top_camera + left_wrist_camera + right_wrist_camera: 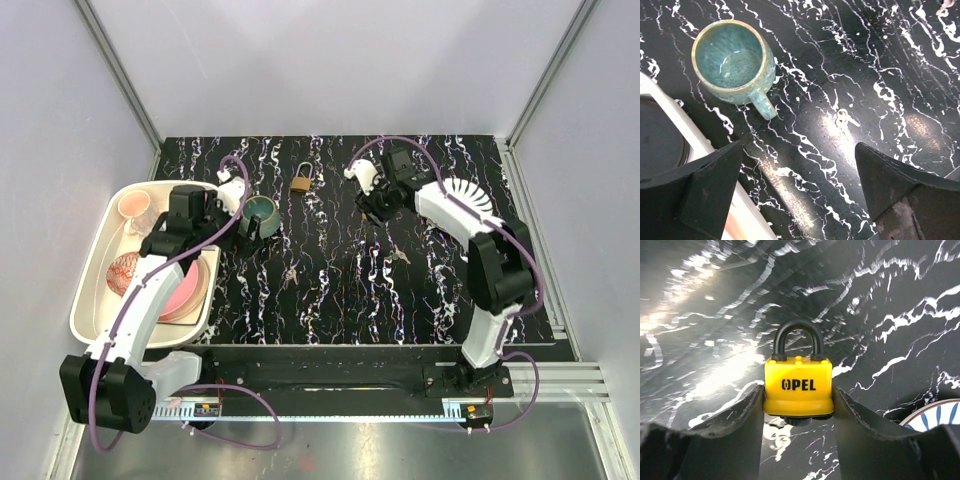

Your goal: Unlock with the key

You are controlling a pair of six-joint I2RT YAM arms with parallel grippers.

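The right end effector (799, 390) grips the yellow padlock (798, 384) by its sides to steady it; the left end effector (797, 150) hangs wide above the key (842, 116), likely to fetch it

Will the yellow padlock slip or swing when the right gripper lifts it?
Blocky with a thick shackle, the yellow padlock is probably rigid and heavy. Its smooth casing, pinched low by the right gripper, may slip or pivot.

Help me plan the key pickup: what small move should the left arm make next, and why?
Probably lower the open left gripper onto the key, which lies untouched just ahead of it. The right gripper already clamps the yellow padlock.
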